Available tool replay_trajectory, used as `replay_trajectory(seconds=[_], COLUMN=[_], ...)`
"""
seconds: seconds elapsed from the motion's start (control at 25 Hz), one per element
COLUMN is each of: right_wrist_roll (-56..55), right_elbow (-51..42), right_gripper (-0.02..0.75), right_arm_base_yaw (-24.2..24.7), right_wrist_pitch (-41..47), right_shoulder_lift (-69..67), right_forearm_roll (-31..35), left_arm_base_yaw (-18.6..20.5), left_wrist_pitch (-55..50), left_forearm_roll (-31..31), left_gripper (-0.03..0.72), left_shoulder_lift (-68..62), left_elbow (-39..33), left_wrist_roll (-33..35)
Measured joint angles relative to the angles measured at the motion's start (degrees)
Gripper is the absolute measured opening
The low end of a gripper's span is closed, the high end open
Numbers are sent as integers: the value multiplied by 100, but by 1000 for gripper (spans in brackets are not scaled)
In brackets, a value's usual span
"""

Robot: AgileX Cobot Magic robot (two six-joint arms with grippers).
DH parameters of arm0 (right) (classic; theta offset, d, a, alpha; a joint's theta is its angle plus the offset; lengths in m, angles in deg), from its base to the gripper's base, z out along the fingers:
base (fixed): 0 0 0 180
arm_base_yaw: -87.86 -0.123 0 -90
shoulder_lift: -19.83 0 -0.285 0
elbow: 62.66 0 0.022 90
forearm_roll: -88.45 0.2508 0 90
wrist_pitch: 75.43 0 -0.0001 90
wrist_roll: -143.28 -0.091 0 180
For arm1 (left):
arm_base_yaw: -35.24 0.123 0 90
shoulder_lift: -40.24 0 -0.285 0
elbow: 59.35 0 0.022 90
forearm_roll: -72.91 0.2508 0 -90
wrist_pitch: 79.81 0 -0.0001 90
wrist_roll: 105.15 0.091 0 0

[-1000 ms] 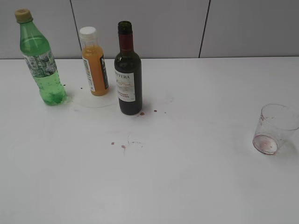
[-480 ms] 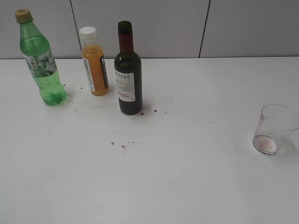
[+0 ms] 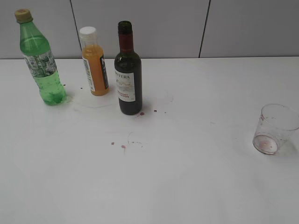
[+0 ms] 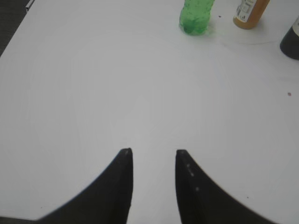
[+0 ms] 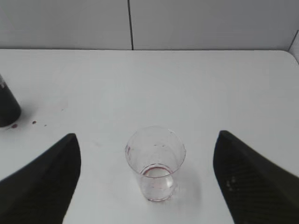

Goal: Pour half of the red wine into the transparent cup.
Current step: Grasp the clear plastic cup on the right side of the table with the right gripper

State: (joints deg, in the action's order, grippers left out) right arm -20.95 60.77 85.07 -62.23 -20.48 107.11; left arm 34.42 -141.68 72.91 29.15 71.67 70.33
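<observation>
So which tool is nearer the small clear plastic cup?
Right. The right tool stands open with the small clear plastic cup ahead of its fingers, untouched. The left tool is over bare table, no cup in its view.

Almost nothing changed between the earlier pictures and now. The transparent cup (image 3: pixel 274 129) at the right edge looked the same: its rim stood at the same height and tilt. I could not tell any movement.

Left end effector over bare white tabletop

The left end effector (image 4: pixel 153 161) hovers with its dark fingers (image 4: pixel 122 182) parted, holding nothing; along the tabletop's (image 4: pixel 117 84) far edge stand a green bottle (image 4: pixel 196 16), an orange bottle (image 4: pixel 250 13) and a dark bottle's base (image 4: pixel 291 41).
</observation>
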Motion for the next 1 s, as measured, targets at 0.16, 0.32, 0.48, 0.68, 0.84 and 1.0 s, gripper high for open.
replay_trajectory(seconds=[0.16, 0.32, 0.48, 0.68, 0.84, 1.0], right_wrist_roll=[43, 43, 43, 43, 6, -552], right_elbow=[-357, -518, -742, -864, -1137, -1726], right_gripper=[674, 666, 666, 666, 666, 666], right_arm_base_yaw=[-19, -300, -836, -1243, -1256, -1256], right_wrist_pitch=[-695, -1470, -2380, -2983, -3476, -4247], right_shoulder_lift=[-374, -903, -1626, -2211, -2485, -2626], right_forearm_roll=[267, 350, 392, 455, 455, 293], left_arm_base_yaw=[0, 0, 0, 0, 0, 0], left_wrist_pitch=[0, 0, 0, 0, 0, 0], left_forearm_roll=[0, 0, 0, 0, 0, 0], left_gripper=[240, 240, 240, 240, 240, 240], left_shoulder_lift=[0, 0, 0, 0, 0, 0], left_elbow=[0, 0, 0, 0, 0, 0], left_wrist_roll=[0, 0, 0, 0, 0, 0])
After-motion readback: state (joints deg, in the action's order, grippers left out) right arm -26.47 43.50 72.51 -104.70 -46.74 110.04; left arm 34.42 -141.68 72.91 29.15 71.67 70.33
